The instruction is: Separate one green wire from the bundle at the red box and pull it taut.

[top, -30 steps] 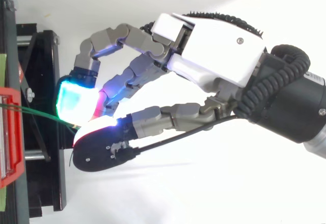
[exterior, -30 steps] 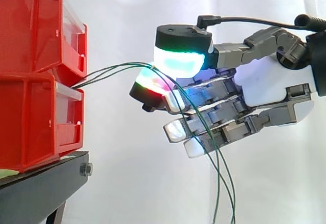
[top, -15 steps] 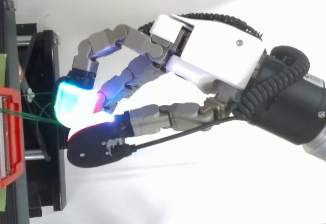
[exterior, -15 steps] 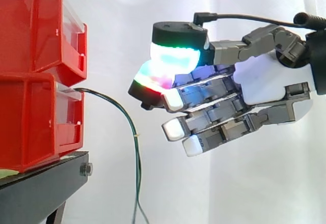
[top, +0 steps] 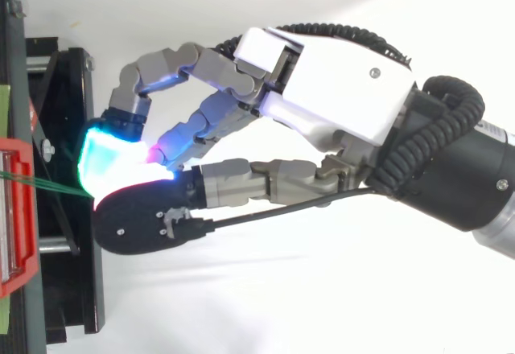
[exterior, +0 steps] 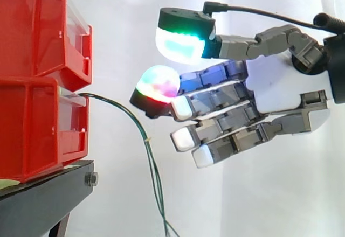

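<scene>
**A:** At the front of the lower half of the box [exterior: 32, 124], that's where the wires [exterior: 141, 131] come out. They arch over, then drop slack past the stand [exterior: 48, 191].

**B:** All together, by the look of it. None is parted from the rest, and none is taut.

**A:** Because nothing holds them. The hand [exterior: 275, 94] hangs near them but clear, released. Its upper pad [exterior: 180, 42] sits apart from the glowing fingertip [exterior: 156, 83] below, with nothing in the gap.

**B:** From above, though, the wires [top: 44, 186] run straight from the box towards the cyan pad [top: 100, 161].

**A:** Towards it, yes, but I can't tell from there whether they touch. From the side, the wires pass below and to the box side of the fingertips.

**B:** Why hold the hand like that?

**A:** My guess is that the gap is left wide to take in one strand. It is also kept level with the box front, where the wires leave it. The hand must come lower to reach them.
</scene>
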You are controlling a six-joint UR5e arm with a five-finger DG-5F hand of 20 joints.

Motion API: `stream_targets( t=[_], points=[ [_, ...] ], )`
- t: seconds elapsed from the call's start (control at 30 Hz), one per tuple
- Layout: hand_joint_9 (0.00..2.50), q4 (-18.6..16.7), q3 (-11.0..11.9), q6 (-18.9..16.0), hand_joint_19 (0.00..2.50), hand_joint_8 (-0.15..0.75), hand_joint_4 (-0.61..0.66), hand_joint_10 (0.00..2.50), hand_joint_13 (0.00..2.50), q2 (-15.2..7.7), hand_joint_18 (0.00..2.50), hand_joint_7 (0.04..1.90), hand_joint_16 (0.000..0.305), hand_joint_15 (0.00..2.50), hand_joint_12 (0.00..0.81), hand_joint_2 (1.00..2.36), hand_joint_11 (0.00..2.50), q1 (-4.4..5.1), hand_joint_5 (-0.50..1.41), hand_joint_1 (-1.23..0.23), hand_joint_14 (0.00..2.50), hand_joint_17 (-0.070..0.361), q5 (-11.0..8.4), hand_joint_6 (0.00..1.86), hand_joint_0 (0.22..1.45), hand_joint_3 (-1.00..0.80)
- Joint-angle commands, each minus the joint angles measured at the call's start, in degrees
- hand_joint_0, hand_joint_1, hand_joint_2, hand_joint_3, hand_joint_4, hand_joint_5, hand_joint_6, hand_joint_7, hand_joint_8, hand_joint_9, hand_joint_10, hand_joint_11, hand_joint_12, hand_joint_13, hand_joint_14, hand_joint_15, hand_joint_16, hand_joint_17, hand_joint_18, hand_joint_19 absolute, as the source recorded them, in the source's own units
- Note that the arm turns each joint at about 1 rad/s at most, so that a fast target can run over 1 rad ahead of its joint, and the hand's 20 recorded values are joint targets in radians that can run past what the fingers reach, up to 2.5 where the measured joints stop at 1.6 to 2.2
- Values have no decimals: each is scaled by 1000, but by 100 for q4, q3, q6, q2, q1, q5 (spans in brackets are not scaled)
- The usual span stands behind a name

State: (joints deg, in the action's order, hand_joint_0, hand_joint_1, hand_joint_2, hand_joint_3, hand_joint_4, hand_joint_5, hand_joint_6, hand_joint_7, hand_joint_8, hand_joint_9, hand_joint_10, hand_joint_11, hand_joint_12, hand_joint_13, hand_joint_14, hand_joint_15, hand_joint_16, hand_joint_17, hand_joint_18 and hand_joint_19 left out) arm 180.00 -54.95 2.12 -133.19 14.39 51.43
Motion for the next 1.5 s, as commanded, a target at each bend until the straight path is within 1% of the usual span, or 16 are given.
stream_targets(
  t=[0.0,0.13,0.3,0.5,0.53,0.63,0.67,0.8,0.9,1.03,1.1,1.17,1.23,1.27,1.3,1.47],
  points=[
    [1079,-263,-200,-19,599,248,87,21,966,-5,762,996,52,643,353,1000,676,-6,-139,-612,24,116,8,682,508,-500],
    [1075,-703,-473,8,608,246,123,18,973,-5,756,1213,52,638,357,1000,676,-24,-115,-606,22,117,8,511,501,-500],
    [1068,-1125,-754,8,609,246,190,20,968,-5,745,1092,52,643,357,1000,664,-33,-132,-602,24,118,-19,502,497,-500],
    [1060,-1248,-860,25,599,245,210,20,959,-5,742,1042,53,624,360,1000,644,-33,-138,-603,22,119,-19,502,494,-500],
    [1060,-1265,-974,113,598,245,213,20,951,-5,741,1033,53,617,358,1000,655,-33,-140,-603,23,119,-54,503,494,-500],
    [1046,-1397,-1106,210,570,246,222,17,929,-5,725,1021,53,595,359,1000,609,-33,-140,-602,22,119,-98,502,492,-500],
    [1043,-1599,-1202,271,546,245,223,17,916,-5,705,1014,53,571,357,1000,592,-33,-140,-601,20,119,-142,502,490,-500],
    [1016,-2048,-1352,491,454,257,238,15,849,-23,655,961,53,448,356,1000,428,-33,-140,-585,16,119,-186,502,478,-500],
    [1003,-2215,-1352,597,416,269,244,12,823,-75,618,944,53,413,358,1000,375,-33,-141,-573,15,120,-194,503,474,-500],
    [1006,-2496,-1352,658,414,272,244,12,824,-251,604,946,54,424,362,1000,373,-33,-141,-564,16,122,-186,502,467,-500],
    [1008,-2812,-1352,684,414,273,246,12,822,-383,595,944,55,419,365,1000,375,2,-141,-578,17,124,-203,503,461,-500],
    [1011,-2883,-1352,728,410,276,250,12,822,-418,595,942,56,424,368,1000,391,20,-141,-590,17,126,-221,503,453,-500],
    [1014,-3076,-1352,895,394,274,250,13,822,-497,579,947,57,425,371,1000,392,55,-141,-595,15,128,-335,503,452,-500],
    [1014,-3076,-1352,895,396,274,251,13,821,-497,570,942,57,423,372,1000,403,55,-141,-595,15,128,-335,503,451,-500],
    [1016,-3243,-1352,975,394,272,250,13,817,-515,566,942,57,422,374,1000,393,81,-141,-597,15,128,-414,502,450,-500],
    [1024,-3594,-1343,1124,361,281,254,12,814,-664,547,952,58,415,381,1000,390,125,-142,-595,15,130,-441,503,445,-500]
  ],
)
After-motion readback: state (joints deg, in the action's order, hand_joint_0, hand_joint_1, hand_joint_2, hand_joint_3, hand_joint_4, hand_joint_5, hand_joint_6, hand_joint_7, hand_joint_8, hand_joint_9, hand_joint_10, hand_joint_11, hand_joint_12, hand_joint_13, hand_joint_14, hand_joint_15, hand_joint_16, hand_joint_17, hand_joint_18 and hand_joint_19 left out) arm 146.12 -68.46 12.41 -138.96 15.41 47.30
